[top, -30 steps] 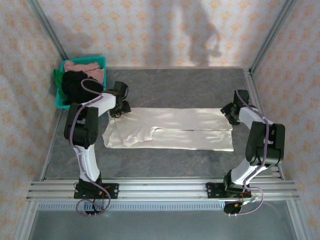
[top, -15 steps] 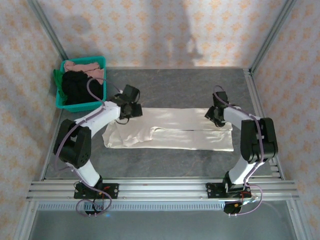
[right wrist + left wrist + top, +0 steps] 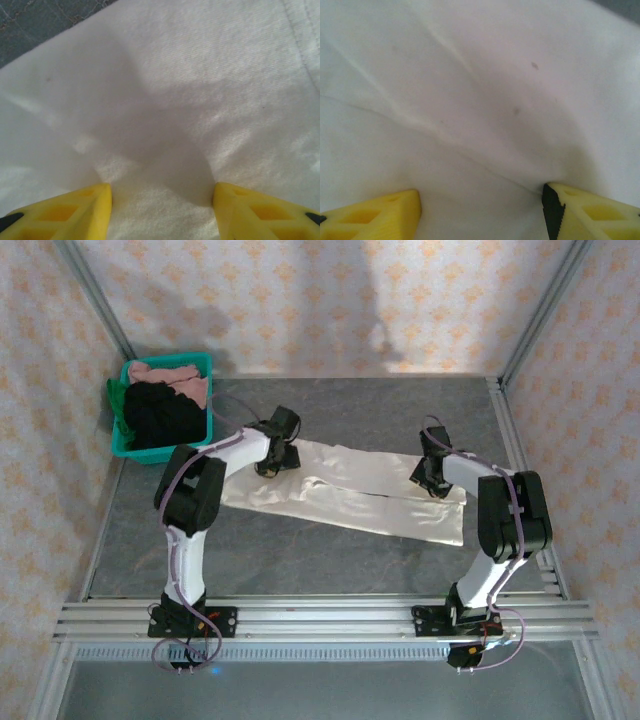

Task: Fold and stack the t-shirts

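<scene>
The left end effector [image 3: 275,455], jaws wide apart, is resting on the far left end of the cream-white trousers. The right end effector [image 3: 432,478], equally spread, is resting on their far right end. The trousers are lying flat on the bench [image 3: 350,410], long axis running between them.

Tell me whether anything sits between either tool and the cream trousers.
Nothing visible does. Left tool and right tool both sit directly against the cream trousers, with bare cloth between their open jaws.

Overhead camera looks down; both wrist cameras skim cream trousers.
</scene>
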{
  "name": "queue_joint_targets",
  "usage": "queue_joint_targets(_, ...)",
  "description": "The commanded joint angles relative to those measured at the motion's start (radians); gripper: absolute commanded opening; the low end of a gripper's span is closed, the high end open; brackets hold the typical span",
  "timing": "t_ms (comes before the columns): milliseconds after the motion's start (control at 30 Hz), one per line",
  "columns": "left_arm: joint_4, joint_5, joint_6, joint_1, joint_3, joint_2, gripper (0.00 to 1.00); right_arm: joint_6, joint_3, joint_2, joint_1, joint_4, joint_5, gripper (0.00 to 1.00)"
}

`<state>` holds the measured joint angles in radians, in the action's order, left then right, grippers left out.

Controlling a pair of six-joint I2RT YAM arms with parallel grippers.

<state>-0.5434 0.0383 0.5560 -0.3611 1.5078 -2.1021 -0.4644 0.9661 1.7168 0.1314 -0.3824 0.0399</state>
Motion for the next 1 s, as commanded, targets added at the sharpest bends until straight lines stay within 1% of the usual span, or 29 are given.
queue_joint_targets(0,-0.078,0.034,-0.074,0.025,0.186,-0.161,0.68,-0.053,-0.062,-0.046,0.055,-0.067,0.025,0.56)
queue_joint_targets(133,-0.232,0.067,-0.146,0.032,0.558,-0.369,0.69,-0.124,-0.114,-0.122,0.189,-0.110,0.004,0.56)
queue_joint_targets(167,-0.254,0.077,-0.151,0.033,0.623,-0.407,0.69,-0.138,-0.123,-0.142,0.227,-0.130,0.001,0.56)
queue_joint_targets(233,-0.308,0.095,-0.136,0.034,0.765,-0.484,0.69,-0.159,-0.113,-0.184,0.322,-0.231,-0.105,0.57)
queue_joint_targets(267,-0.321,0.116,-0.116,0.032,0.808,-0.508,0.69,-0.159,-0.097,-0.199,0.336,-0.286,-0.161,0.59)
queue_joint_targets(300,-0.312,0.153,-0.103,0.027,0.836,-0.524,0.69,-0.154,-0.072,-0.214,0.336,-0.340,-0.218,0.60)
queue_joint_targets(333,-0.289,0.168,-0.097,0.018,0.844,-0.527,0.69,-0.140,-0.047,-0.227,0.335,-0.369,-0.285,0.61)
queue_joint_targets(367,-0.264,0.164,-0.094,0.012,0.845,-0.528,0.70,-0.122,-0.026,-0.237,0.336,-0.380,-0.322,0.62)
queue_joint_targets(400,-0.248,0.165,-0.094,0.004,0.853,-0.537,0.72,-0.088,-0.002,-0.241,0.339,-0.368,-0.330,0.62)
queue_joint_targets(433,-0.241,0.175,-0.091,0.002,0.874,-0.552,0.72,-0.043,0.006,-0.242,0.342,-0.323,-0.301,0.62)
queue_joint_targets(500,-0.258,0.197,-0.083,0.004,0.940,-0.600,0.72,0.030,0.001,-0.222,0.349,-0.232,-0.188,0.61)
queue_joint_targets(567,-0.265,0.225,-0.081,0.003,1.003,-0.648,0.73,0.065,-0.009,-0.177,0.365,-0.180,-0.116,0.61)
queue_joint_targets(667,-0.231,0.277,-0.067,0.004,1.049,-0.694,0.73,0.050,-0.002,-0.093,0.394,-0.201,-0.114,0.57)
queue_joint_targets(733,-0.191,0.316,-0.054,0.004,1.062,-0.714,0.72,0.006,-0.019,-0.067,0.424,-0.216,-0.136,0.57)
queue_joint_targets(800,-0.152,0.349,-0.043,0.005,1.073,-0.729,0.73,-0.040,-0.042,-0.065,0.460,-0.216,-0.116,0.56)
queue_joint_targets(933,-0.110,0.410,-0.028,0.005,1.147,-0.767,0.75,-0.191,-0.063,-0.071,0.588,-0.243,-0.082,0.57)
queue_joint_targets(967,-0.102,0.409,-0.004,0.005,1.162,-0.771,0.75,-0.224,-0.061,-0.071,0.625,-0.234,-0.068,0.57)
